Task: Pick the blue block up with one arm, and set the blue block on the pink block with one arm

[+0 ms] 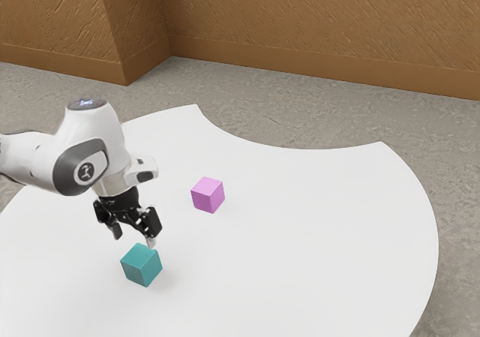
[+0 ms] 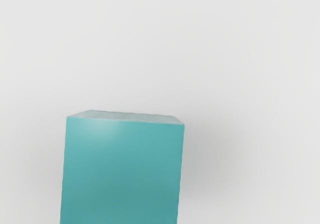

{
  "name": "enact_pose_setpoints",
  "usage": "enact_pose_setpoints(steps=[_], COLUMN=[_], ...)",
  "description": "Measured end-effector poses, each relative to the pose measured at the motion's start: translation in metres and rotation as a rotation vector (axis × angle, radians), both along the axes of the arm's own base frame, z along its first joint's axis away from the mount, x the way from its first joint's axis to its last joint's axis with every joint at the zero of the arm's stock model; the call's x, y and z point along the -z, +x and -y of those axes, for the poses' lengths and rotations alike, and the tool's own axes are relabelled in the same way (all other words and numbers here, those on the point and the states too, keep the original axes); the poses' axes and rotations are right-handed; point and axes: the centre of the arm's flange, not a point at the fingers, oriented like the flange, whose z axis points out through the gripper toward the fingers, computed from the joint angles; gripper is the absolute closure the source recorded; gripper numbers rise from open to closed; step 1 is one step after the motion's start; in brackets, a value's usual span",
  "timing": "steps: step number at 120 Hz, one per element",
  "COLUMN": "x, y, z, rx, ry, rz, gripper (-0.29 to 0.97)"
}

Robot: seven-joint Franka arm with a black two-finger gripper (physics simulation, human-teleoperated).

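Observation:
A teal-blue block [image 1: 141, 265] rests on the white table [image 1: 315, 232] near its front, toward the exterior view's left. My gripper [image 1: 135, 237] hovers just above the block with its black fingers spread apart and nothing between them. In the wrist view the same blue block [image 2: 121, 169] lies directly under my hand, its top face and one side showing. The pink block [image 1: 208, 194] sits flat on the table, farther back and toward the exterior view's right of the blue block, a short way from my gripper.
The round white table drops off to a grey carpeted floor [image 1: 420, 134] beyond its edge. Brown wooden walls [image 1: 300, 22] stand well behind. Bare tabletop stretches toward the exterior view's right of both blocks.

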Motion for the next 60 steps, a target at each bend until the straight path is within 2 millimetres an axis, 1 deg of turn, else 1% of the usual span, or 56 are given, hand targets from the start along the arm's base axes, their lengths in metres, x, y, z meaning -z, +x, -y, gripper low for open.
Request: enact_pose_setpoints(steps=[24,43,60], x=[0.031,0.038,0.053], y=[-0.006,-0.003,0.000], z=[-0.003,-0.011,-0.014], rx=[0.034,0.038,0.048], ry=[0.006,0.008,0.012], rz=[0.004,0.025,0.022], gripper=[0.00,0.00,0.00])
